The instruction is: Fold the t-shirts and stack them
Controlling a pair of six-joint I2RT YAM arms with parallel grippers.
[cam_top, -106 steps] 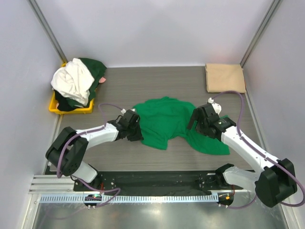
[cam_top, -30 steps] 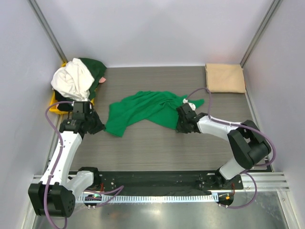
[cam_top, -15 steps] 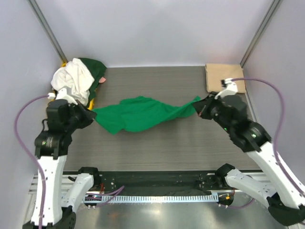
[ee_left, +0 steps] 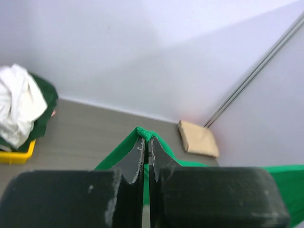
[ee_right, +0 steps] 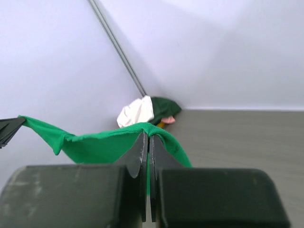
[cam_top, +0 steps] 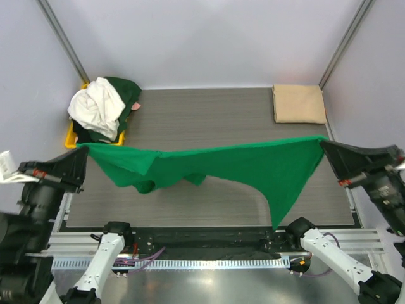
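Note:
A bright green t-shirt [cam_top: 253, 166] hangs stretched in the air across the table, held at both ends. My left gripper [cam_top: 81, 151] is shut on its left corner [ee_left: 145, 134], high at the left. At the right, equally high, my right gripper [cam_top: 324, 145] is shut on the other corner [ee_right: 151, 127]. The cloth sags in the middle and a long flap hangs toward the near edge. A tan t-shirt [cam_top: 299, 103] lies folded at the far right corner [ee_left: 198, 138]. White and dark green t-shirts [cam_top: 101, 107] are heaped in the far left [ee_right: 145, 111].
A shallow yellow tray [cam_top: 74, 140] holds the heap of shirts at the far left. The grey table top [cam_top: 202, 117] lies below the raised shirt. White walls and metal posts [cam_top: 342, 41] close in the cell.
Both arms have risen and spread far apart, lifting the bright green t-shirt off the table and pulling it out into a wide hanging band.

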